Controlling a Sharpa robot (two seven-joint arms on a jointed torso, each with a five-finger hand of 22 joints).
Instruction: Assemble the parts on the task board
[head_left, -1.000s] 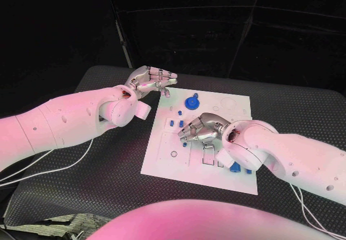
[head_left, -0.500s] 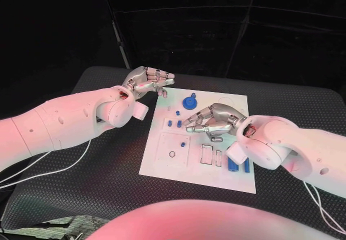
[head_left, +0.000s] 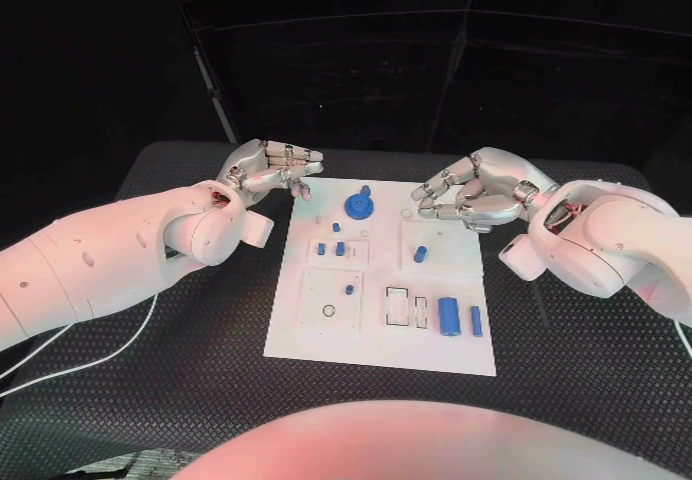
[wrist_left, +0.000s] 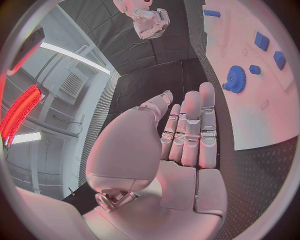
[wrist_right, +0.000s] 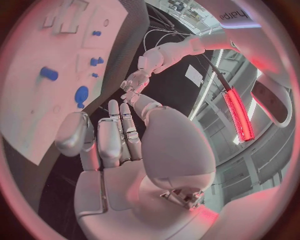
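Observation:
The white task board (head_left: 325, 325) lies in the middle of the table. On it sit a blue gear (head_left: 358, 208) near the far edge, several small blue pegs (head_left: 420, 254) in the middle, and a blue cylinder (head_left: 449, 316) beside a slim blue bar (head_left: 476, 320) near the front right. My left hand (head_left: 267, 167) hovers off the board's far left corner, fingers curled in with nothing in them. At the far right corner my right hand (head_left: 473, 190) hangs above the board, also curled and holding nothing. The left wrist view shows the gear (wrist_left: 236, 79) beyond my left hand (wrist_left: 181, 145). In the right wrist view my right hand (wrist_right: 119, 135) is above the board (wrist_right: 37, 125).
The board rests on a black textured mat (head_left: 173, 330) with bare mat on both sides. White cables (head_left: 87, 335) trail along the left under my left arm. Dark frame posts (head_left: 216, 90) stand behind the table.
My right hand has lifted from over the board's middle and drawn back to its far right corner, uncovering the pegs and slots. The left hand stays by the far left corner. The camera has shifted.

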